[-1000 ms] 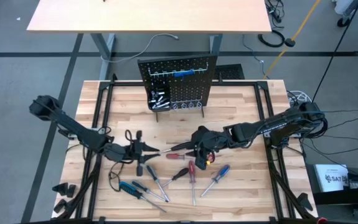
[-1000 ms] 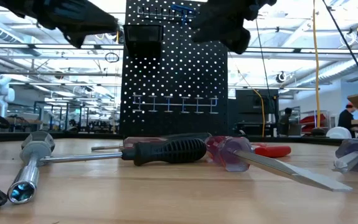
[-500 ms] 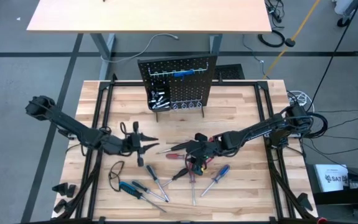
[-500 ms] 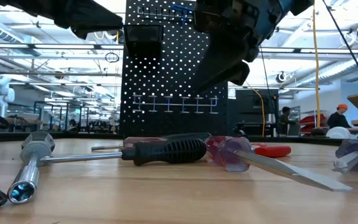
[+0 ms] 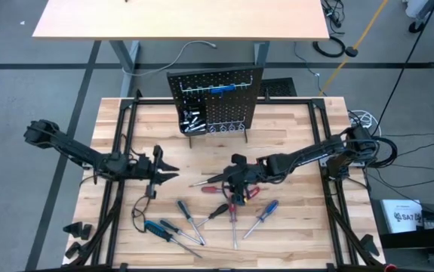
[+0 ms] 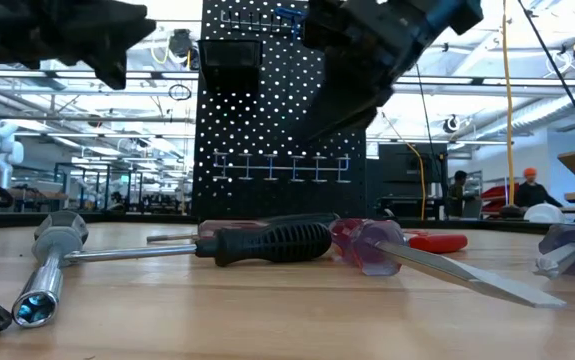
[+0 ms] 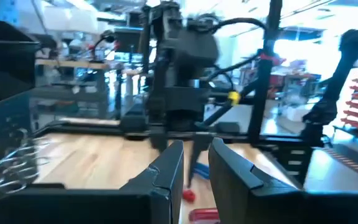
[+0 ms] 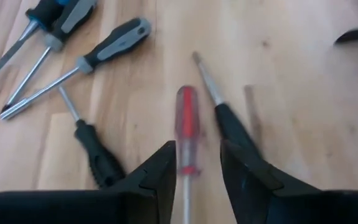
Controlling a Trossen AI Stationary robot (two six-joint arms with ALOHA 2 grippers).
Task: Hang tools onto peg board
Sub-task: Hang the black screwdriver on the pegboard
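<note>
The right claw (image 5: 235,183) hangs over the middle of the bench (image 5: 292,219), its two fingers (image 8: 157,171) parted by a narrow gap with nothing between them. In its wrist view that gap is lined up with a red-handled screwdriver (image 8: 187,124), which lies flat on the wood directly ahead. Beside it lies a black-handled driver (image 8: 228,121), and more tools (image 5: 194,223) are scattered toward the near edge.

The red screwdriver should handle as a light, rigid thing: a hard, smooth plastic handle that may roll or slip under a loose pinch, and a thin steel shaft. The thick middle of the handle looks like the best place to take hold, squeezing across it rather than along it.

The left claw (image 5: 160,168) waits to the left, slightly spread and, as far as its blurred wrist view shows, empty.

The peg board (image 5: 217,102) stands upright at the far edge, well apart from the loose tools, with a blue-handled tool (image 5: 223,89) already on its top hooks.
</note>
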